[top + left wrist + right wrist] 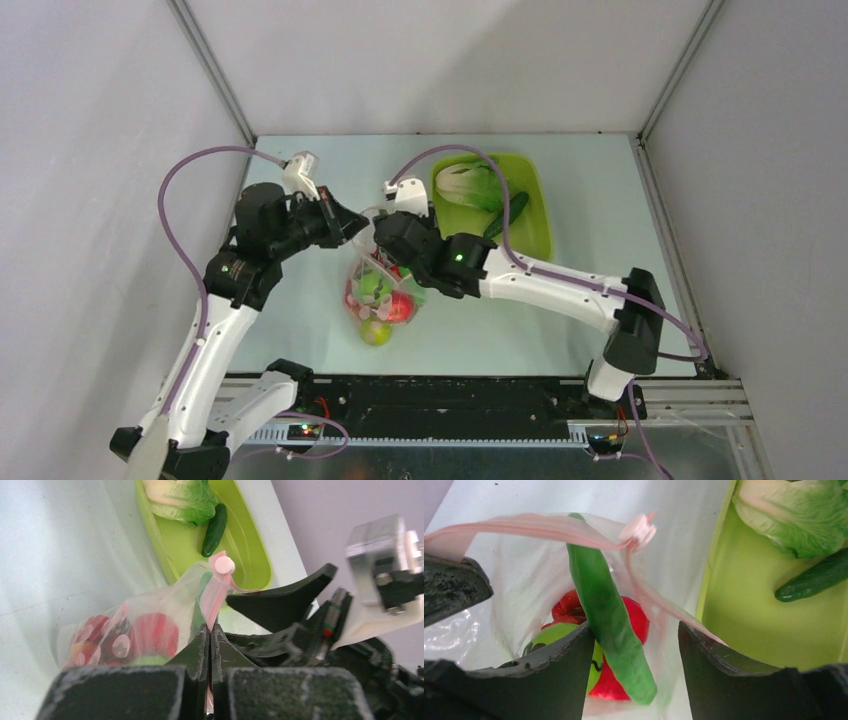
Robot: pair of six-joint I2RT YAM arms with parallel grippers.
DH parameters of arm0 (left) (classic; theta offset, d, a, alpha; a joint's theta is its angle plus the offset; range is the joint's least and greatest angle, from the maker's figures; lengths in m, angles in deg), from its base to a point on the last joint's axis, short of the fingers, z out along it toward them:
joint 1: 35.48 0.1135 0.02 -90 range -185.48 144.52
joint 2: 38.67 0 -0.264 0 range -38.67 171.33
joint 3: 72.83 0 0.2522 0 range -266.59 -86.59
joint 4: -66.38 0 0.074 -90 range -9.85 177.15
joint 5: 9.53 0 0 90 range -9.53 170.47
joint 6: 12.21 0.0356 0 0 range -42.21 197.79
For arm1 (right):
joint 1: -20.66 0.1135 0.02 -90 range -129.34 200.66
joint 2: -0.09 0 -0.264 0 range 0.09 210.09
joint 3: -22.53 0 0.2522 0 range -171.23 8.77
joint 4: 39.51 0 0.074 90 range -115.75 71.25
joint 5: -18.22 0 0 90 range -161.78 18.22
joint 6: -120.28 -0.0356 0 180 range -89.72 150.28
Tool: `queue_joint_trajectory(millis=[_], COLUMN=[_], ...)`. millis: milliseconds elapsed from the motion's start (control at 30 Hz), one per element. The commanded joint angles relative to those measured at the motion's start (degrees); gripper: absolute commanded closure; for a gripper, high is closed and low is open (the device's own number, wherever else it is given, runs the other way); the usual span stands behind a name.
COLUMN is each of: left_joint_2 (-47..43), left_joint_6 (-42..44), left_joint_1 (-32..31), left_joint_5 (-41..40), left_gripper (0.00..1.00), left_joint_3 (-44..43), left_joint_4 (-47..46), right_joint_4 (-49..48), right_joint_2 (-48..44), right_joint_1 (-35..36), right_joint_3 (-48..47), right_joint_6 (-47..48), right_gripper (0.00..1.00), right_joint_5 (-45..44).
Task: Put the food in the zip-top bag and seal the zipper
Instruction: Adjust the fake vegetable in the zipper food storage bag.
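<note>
While the left tool (210,630) is clamped tight on the zipper (216,597), the right tool (635,630) stands wide open, a green pepper (606,625) between its fingers, ungripped, in the zip-top bag (519,575).

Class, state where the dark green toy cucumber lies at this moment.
In the top external view the dark green cucumber lies inside the lime-green rectangular plastic tray, right of centre, beside the leafy green-white lettuce.

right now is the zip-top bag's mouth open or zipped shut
Open: in the right wrist view the zipper halves spread apart, with a green pepper sticking through the gap.
</note>
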Motion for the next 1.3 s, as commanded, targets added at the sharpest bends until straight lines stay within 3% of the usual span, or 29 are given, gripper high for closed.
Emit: queue_joint_trajectory(millis=[0,133,300,567,900,1133,1233,1267], left_joint_2=[-1.8,-2.1,-2.1,-2.0,-2.3,-2.4,-2.3,-2.4], left_joint_6=[0.2,0.0,0.0,0.0,0.1,0.3,0.4,0.3], left_joint_1=[0.0,0.0,0.0,0.1,0.0,0.0,0.0,0.0], left_joint_5=[0.6,0.4,0.4,0.4,0.8,1.3,1.3,1.1], left_gripper=[1.0,1.0,1.0,1.0,1.0,1.0,1.0,1.0], left_joint_3=[-0.2,-0.1,-0.1,-0.1,0.0,0.0,0.0,0.0], left_joint_4=[-2.9,-3.1,-3.2,-3.0,-3.3,-3.3,-3.3,-3.2], right_joint_4=[3.3,-5.0,-11.2,-20.5,-25.9,-24.1,-24.0,-23.9], right_joint_2=[-6.2,-9.0,-8.9,-11.7,-7.8,-2.8,-2.0,-2.0], right_joint_1=[-1.1,-1.1,-1.4,-0.4,-2.1,-3.1,-3.0,-2.9], right_joint_3=[0.7,5.0,7.0,11.3,11.0,8.2,7.8,7.8], right_joint_6=[-0.6,3.2,5.6,9.2,10.4,10.2,9.7,9.4], right_gripper=[0.37,0.48,0.52,0.53,0.56,0.57,0.7,0.82], right_joint_5=[-2.9,1.5,8.6,12.5,13.0,11.5,11.9,11.9])
